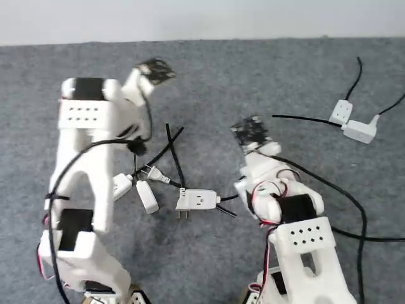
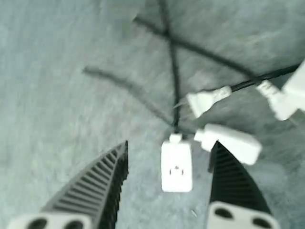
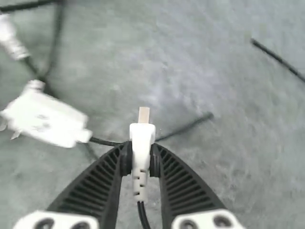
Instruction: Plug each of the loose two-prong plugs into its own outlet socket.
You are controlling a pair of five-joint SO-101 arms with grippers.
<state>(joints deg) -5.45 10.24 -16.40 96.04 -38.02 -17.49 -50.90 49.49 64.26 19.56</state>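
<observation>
Two fingers of right gripper (image 3: 141, 151) clamped on two-prong plug (image 3: 142, 136), prongs pointed outward; outlet socket (image 3: 45, 119) lying near on grey carpet (image 3: 214, 71). Left gripper (image 2: 169, 152) fingers held apart, second outlet socket (image 2: 176, 169) seen between them.

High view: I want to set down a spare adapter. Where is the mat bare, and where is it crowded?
Bare: the mat between the two arm bases, below the white outlet block; also the far strip between the left arm and the two white blocks at far right. Crowded: the cords and plugs tangled beside the left arm.
</observation>
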